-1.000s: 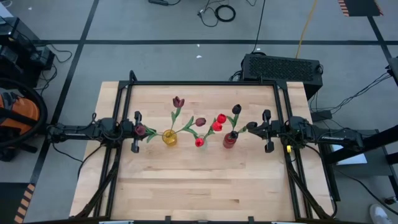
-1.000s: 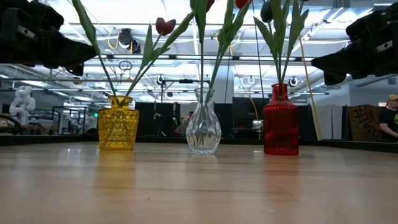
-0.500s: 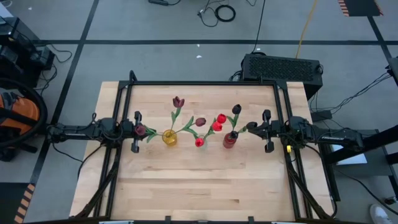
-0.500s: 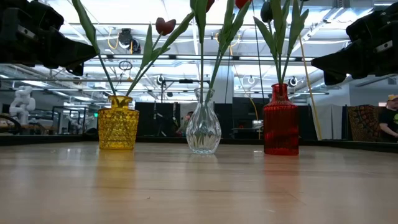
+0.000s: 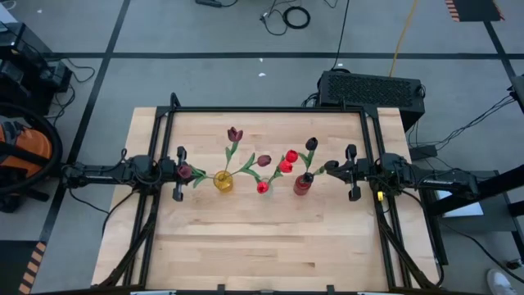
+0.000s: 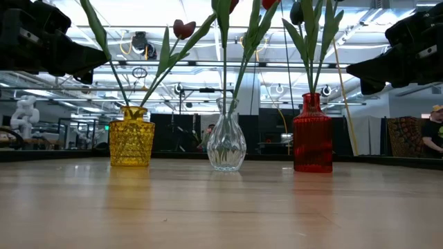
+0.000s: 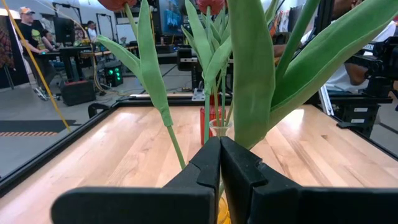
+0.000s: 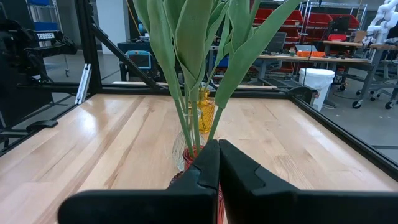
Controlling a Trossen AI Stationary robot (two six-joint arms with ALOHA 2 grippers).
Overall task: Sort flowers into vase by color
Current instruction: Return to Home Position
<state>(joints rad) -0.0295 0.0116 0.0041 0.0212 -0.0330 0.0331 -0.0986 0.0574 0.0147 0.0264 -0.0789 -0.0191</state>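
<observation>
The flowers (image 5: 264, 161) all stand in three vases set in a row across the middle of the bench (image 5: 246, 246). The dark maroon heads lean out of the yellow vase (image 6: 131, 136). The bright red heads rise from the clear glass vase (image 6: 226, 144) in the middle, and the near-black heads rise from the red vase (image 6: 312, 135). Stems and leaves fan apart and cross above the vases, and the low view cuts off most of the heads at its top edge.

The left pincer (image 7: 219, 148) hangs above the bench just beside the yellow vase, its two fingers pressed together and holding nothing. Broad green leaves fill most of its wrist view, and from above one maroon head overhangs it. The right pincer (image 8: 217, 150) sits likewise just beside the red vase, fingers closed and empty, with the red vase's stems and leaves right in front of it.

A black frame (image 5: 262, 109) borders the bench. Behind its far right corner sits a black box (image 5: 370, 86) with a perforated top, and cables (image 5: 286, 15) lie on the floor beyond. An orange vacuum (image 5: 20, 152) stands off the left side. A person (image 6: 436, 131) shows at the right edge of the low view.
</observation>
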